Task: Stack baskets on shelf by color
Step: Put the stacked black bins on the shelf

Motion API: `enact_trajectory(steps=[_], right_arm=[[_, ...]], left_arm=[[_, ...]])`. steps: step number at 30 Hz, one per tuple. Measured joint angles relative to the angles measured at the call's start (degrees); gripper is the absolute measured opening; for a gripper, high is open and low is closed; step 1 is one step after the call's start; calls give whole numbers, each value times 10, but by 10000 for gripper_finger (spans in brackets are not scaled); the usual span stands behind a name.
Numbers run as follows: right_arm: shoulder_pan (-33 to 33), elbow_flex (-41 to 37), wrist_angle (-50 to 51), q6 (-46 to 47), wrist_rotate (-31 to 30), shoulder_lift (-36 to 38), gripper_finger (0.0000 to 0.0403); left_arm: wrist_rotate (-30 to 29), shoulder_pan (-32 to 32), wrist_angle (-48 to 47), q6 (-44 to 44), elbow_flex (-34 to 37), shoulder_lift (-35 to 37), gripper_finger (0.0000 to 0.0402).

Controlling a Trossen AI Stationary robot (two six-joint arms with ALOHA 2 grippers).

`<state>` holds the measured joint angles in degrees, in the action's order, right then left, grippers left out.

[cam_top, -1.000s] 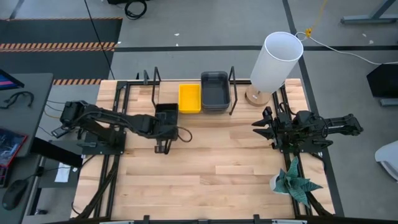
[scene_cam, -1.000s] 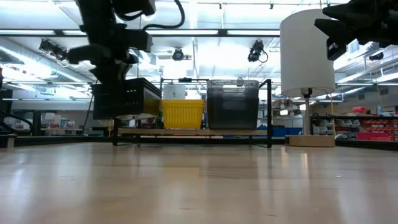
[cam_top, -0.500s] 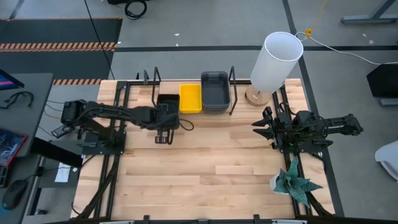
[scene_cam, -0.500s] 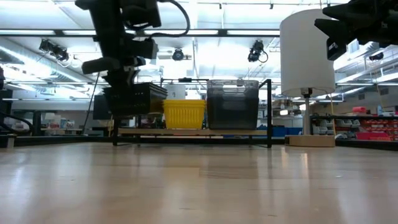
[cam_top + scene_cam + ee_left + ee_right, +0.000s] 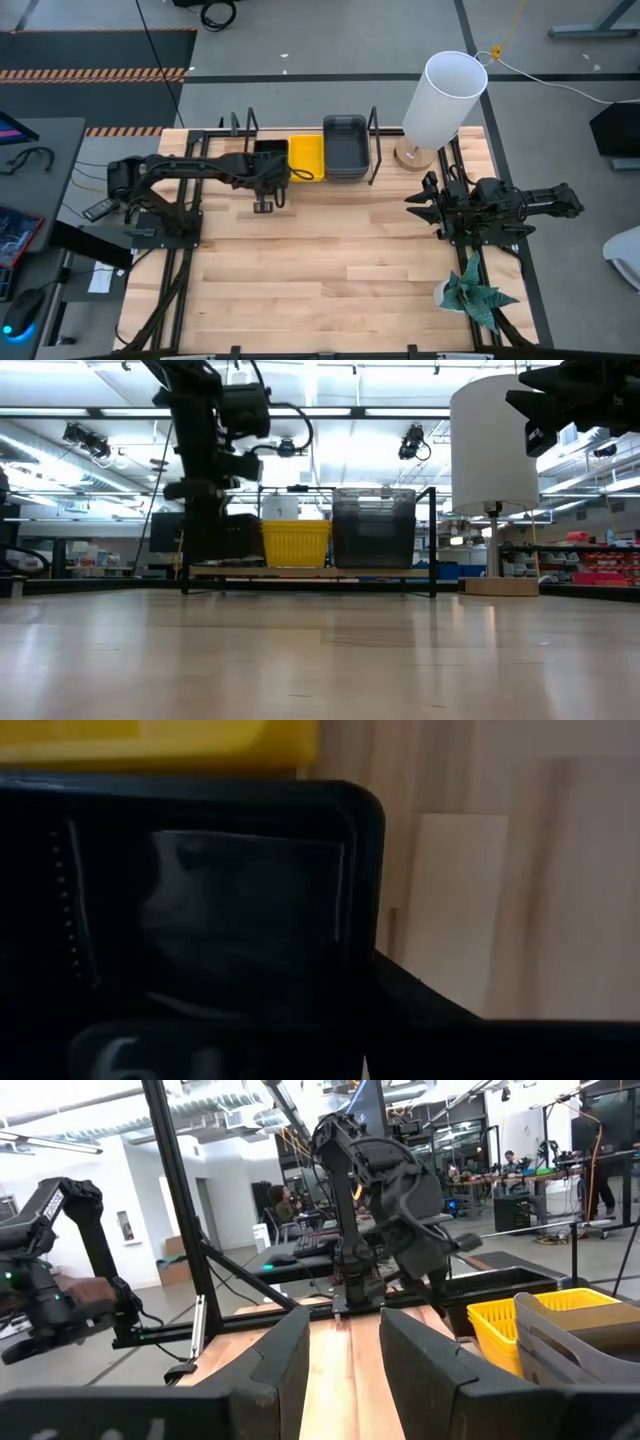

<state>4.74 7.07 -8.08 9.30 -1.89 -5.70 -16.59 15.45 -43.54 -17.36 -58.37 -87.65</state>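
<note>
The shelf [image 5: 300, 183] runs along the table's [image 5: 330, 280] far edge. On it stand 3 baskets: a grey basket [image 5: 345, 146] at its right end, a yellow basket [image 5: 306, 157] touching that one, and a black basket [image 5: 268, 152] left of the yellow. The left gripper [image 5: 266, 178] is clamped on the black basket's near rim. The right gripper [image 5: 420, 201] hangs right of the shelf, jaws apart, empty.

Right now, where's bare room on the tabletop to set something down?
The broad wood tabletop in front of the light-wood shelf, between the arms, is bare. The back is crowded: black mesh basket in the left gripper, yellow basket, dark grey basket, white cylinder. The right gripper waits right.
</note>
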Motion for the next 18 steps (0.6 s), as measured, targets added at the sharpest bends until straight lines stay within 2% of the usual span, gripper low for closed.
enact_trajectory(steps=[11, 14, 18], right_arm=[[0, 0, 0, 0, 0, 0, 130], [0, 0, 0, 0, 0, 0, 130], [0, 0, 0, 0, 0, 0, 130]], left_arm=[[-70, 5, 17, 2, 0, -30, 153], [-87, 5, 17, 2, -4, -27, 172], [-95, 5, 28, 2, -12, -27, 177]])
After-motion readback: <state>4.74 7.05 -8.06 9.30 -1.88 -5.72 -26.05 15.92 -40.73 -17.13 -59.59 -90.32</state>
